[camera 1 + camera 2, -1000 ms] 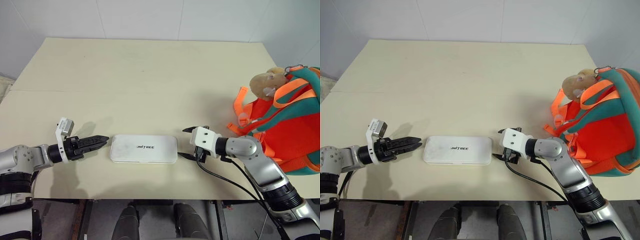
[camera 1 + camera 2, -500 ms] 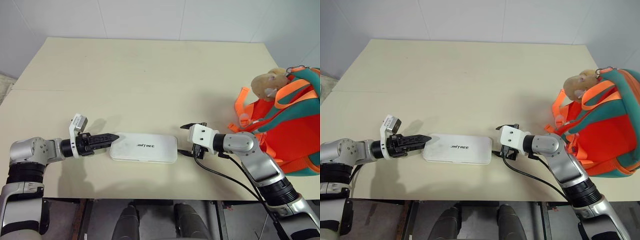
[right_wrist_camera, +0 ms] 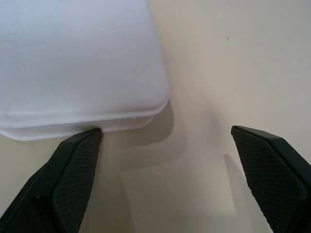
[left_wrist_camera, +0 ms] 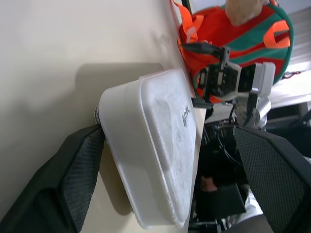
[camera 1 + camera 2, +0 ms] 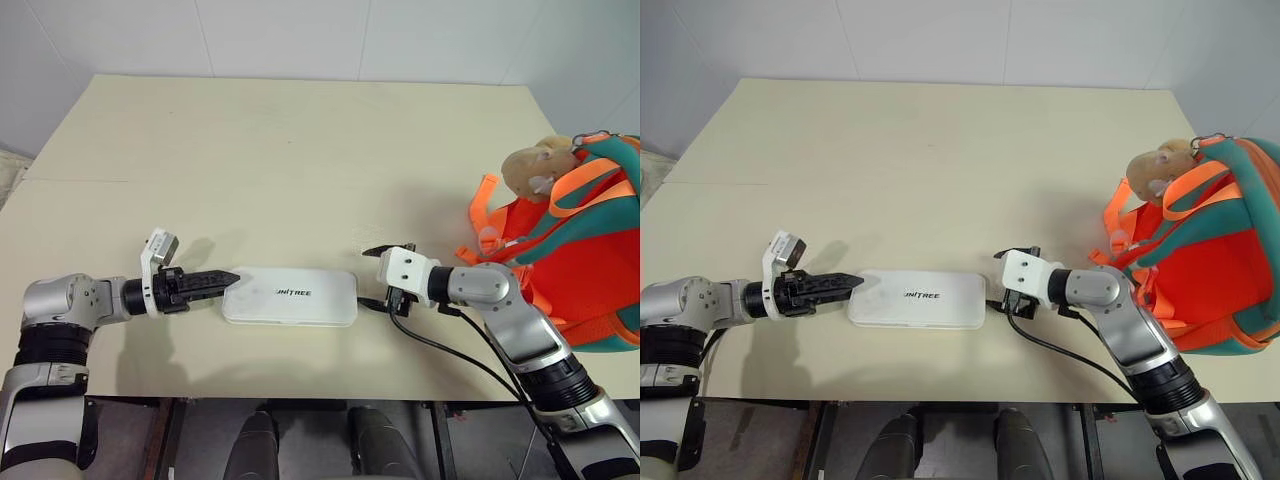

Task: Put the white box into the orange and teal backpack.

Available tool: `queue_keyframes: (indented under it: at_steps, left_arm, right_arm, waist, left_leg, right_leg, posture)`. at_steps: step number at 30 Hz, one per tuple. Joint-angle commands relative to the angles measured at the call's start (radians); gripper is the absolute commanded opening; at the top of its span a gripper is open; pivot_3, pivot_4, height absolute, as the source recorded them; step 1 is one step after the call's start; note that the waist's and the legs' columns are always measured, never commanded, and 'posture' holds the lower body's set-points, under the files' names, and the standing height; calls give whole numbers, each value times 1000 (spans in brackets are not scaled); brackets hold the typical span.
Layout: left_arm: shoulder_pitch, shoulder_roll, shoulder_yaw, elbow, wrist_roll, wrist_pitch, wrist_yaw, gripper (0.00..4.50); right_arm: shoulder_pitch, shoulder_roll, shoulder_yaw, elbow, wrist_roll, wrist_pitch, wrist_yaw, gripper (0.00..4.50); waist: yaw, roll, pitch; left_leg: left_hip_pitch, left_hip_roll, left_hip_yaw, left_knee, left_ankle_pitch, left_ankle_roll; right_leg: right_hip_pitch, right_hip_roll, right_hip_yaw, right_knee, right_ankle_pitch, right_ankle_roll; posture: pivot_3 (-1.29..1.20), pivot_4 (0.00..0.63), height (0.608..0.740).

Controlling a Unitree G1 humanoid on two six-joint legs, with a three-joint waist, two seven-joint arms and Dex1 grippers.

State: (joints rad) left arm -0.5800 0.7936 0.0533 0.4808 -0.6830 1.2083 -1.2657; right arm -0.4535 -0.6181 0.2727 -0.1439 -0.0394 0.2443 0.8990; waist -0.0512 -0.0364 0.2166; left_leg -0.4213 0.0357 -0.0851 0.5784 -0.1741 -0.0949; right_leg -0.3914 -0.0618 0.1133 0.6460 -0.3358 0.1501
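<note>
The left gripper (image 5: 212, 279) has closed in on the flat white rounded box (image 5: 290, 296) near the table's (image 5: 300, 140) front edge; both grippers, right gripper (image 5: 378, 276) included, spread, bracket its ends, ready to lift toward the soft orange and teal backpack (image 5: 575, 270).

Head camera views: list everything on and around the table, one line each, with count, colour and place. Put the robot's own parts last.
white box: one, white with dark lettering, lying flat near the table's front edge, between the two grippers.
orange and teal backpack: one, orange with teal trim, at the table's right edge.
plush charm: one, tan, on the backpack's top.
table: one, cream, bare behind the box.
left gripper: one, black, jaws open, at the box's left end.
right gripper: one, black on a white mount, jaws open, at the box's right end.
</note>
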Motion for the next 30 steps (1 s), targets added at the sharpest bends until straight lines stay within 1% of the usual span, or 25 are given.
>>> queue_keyframes:
  at_steps: [1,6,9,11,15,18,22,27,30]
  left_arm:
    - [-10,-10,-63,-21,12,-6,-54,4482]
    - [-24,-18,-111,-25,40,-22,-85,4482]
    - [-31,-34,-105,-35,38,-17,-78,4482]
    - [-32,-42,-92,-35,35,-20,-74,4482]
    - [-42,-77,-42,-42,25,-6,-13,4482]
    - [-24,-88,-20,-90,13,15,9,4482]
    - [23,-78,-6,-152,26,5,45,4482]
    - [51,-64,36,-173,38,-11,94,4482]
    - [78,-46,64,-247,-10,56,93,4482]
  right_arm:
    - [-5,8,-3,-13,6,-20,2,4500]
    - [-3,9,-6,-15,5,-20,5,4500]
    - [-2,11,-7,-18,3,-17,3,4500]
    - [1,13,-9,-23,1,-13,3,4500]
    - [7,17,-9,-31,-2,-10,4,4500]
    - [8,22,-10,-34,-4,-8,5,4500]
    - [6,27,-12,-30,-7,-11,6,4500]
    - [12,26,-13,-34,-8,-13,8,4500]
    - [14,25,-13,-32,-9,-17,10,4500]
  waist:
    - [0,0,0]
    - [2,0,0]
    - [3,0,0]
    - [4,0,0]
    - [10,0,0]
    - [17,0,0]
    - [18,0,0]
    - [18,0,0]
    - [14,0,0]
  left_leg:
    - [0,0,0,0,0,0]
    - [0,0,0,0,0,0]
    - [0,0,0,0,0,0]
    - [0,0,0,0,0,0]
    - [0,0,0,1,0,0]
    - [0,0,0,2,0,0]
    - [0,0,0,2,1,0]
    - [0,0,0,1,1,0]
    - [0,0,0,1,1,0]
  right_leg:
    - [0,0,0,0,0,0]
    - [0,0,0,0,0,0]
    - [1,0,0,0,0,0]
    - [1,0,0,0,0,0]
    - [1,0,0,0,0,0]
    - [1,0,0,0,0,1]
    - [1,0,0,0,1,1]
    - [1,0,0,0,1,0]
    - [1,0,0,0,1,0]
  posture:
    - [0,150,740]
    - [0,150,740]
    - [0,150,740]
    - [0,150,740]
    - [0,150,740]
    - [0,150,740]
    - [0,150,740]
    - [0,150,740]
    - [0,150,740]
